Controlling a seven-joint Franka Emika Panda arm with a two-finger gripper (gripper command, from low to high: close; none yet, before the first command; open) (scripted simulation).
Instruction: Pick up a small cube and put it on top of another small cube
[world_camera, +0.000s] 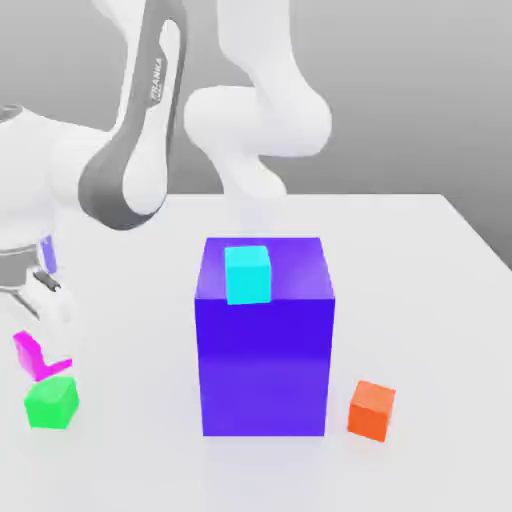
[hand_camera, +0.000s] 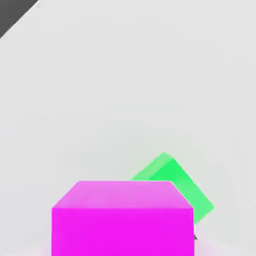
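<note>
The small cube is bright magenta, matte and flat-sided, pinched in the closed gripper just above the green cube, at about eight o'clock from the big blue-purple block. One cube each: magenta, green, cyan, orange.

A pale grey-white table carries everything. Near its middle stands a big blue-purple block, resting directly on the surface. To the exterior view's right of that block, toward the near edge, a small orange cube sits on the table, close to the block but apart from it. On the exterior view's left, also toward the near side, a small bright green cube lies on the tabletop, well apart from the block.
</note>
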